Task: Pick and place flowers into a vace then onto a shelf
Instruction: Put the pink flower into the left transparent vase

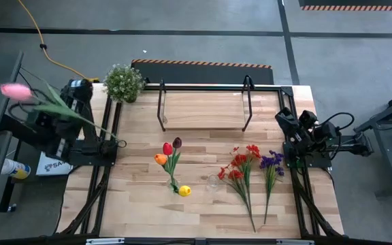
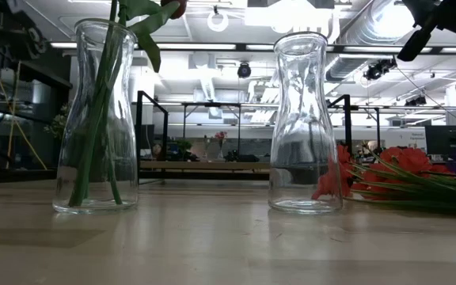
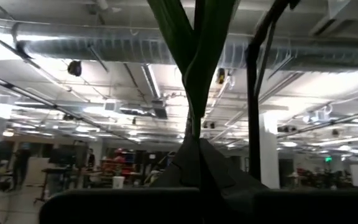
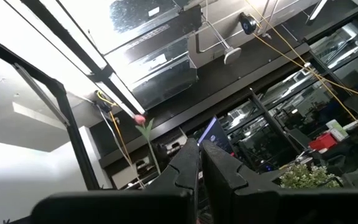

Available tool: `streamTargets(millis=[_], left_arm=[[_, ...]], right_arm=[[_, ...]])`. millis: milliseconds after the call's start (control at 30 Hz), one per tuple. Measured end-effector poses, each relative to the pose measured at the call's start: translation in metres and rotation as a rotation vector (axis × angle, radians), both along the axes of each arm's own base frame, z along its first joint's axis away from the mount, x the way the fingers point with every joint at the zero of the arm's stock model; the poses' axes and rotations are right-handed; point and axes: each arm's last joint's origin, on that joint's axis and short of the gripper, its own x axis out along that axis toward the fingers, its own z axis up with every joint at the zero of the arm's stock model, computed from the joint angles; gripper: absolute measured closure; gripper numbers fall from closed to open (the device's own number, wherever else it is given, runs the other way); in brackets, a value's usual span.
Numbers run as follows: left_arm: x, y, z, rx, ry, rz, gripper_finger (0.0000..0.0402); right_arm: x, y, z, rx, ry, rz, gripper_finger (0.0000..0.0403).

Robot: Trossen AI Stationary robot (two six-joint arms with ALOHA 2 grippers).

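Note:
My left gripper [image 1: 58, 110] is up over the table's left edge, shut on a pink tulip [image 1: 15, 90] with a long green stem. A glass vase [image 2: 97, 119] near the table's middle holds red, maroon and orange tulips [image 1: 169, 153] by their stems, and a yellow blossom [image 1: 184, 191] shows beside it. A second glass vase [image 2: 305, 123] stands empty to its right. Red sprays [image 1: 240, 167] and purple sprays [image 1: 272, 162] lie flat on the table. The wooden shelf [image 1: 203, 109] stands at the far middle. My right gripper [image 4: 199, 155] waits shut at the right edge. My left gripper pinches the pink tulip's green stem [image 3: 194, 127] about midway, among its leaves, between its two shut fingers. The flower is lifted clear of the table. Its blossom reaches out past the table's left edge, and the stem's cut end [image 1: 120, 143] points toward the table's middle.
A bushy green potted plant [image 1: 123, 82] sits at the far left corner beside the shelf. The shelf's black frame loops [image 1: 160, 105] stand upright. A yellow cable [image 1: 43, 47] runs across the floor beyond the table. Bare wood lies along the near edge [image 1: 148, 218].

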Motion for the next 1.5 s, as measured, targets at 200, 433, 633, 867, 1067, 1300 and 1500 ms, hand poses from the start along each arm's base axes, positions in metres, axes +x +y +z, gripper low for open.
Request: streamTargets(millis=[200,433,633,867,1067,1300,1500], left_arm=[[0.025,-0.026,-0.015,-0.027,0.02,0.1,0.0382],[0.055,-0.047,-0.026,-0.042,0.04,0.13,0.0382],[0.078,-0.05,-0.033,-0.093,0.009,0.149,0.0382],[0.109,-0.058,-0.048,-0.145,0.019,0.069,0.0382],[0.118,-0.064,-0.052,-0.223,0.009,0.012,0.0382],[0.13,-0.075,-0.063,-0.323,0.068,-0.043,0.0382],[0.147,-0.093,-0.086,-0.332,0.144,-0.036,0.0382]], right_arm=[[0.0,0.0,0.0,0.009,-0.002,0.013,0.0391],[0.0,0.001,0.0,0.005,-0.005,0.058,0.0391],[0.0,0.002,0.0,-0.022,-0.005,0.092,0.0391],[0.001,0.004,0.0,-0.037,-0.009,0.152,0.0391],[0.0,0.005,0.0,-0.027,-0.016,0.22,0.0391],[0.0,0.006,0.001,-0.02,-0.022,0.231,0.0391],[0.0,0.005,0.001,-0.027,-0.025,0.214,0.0391]])
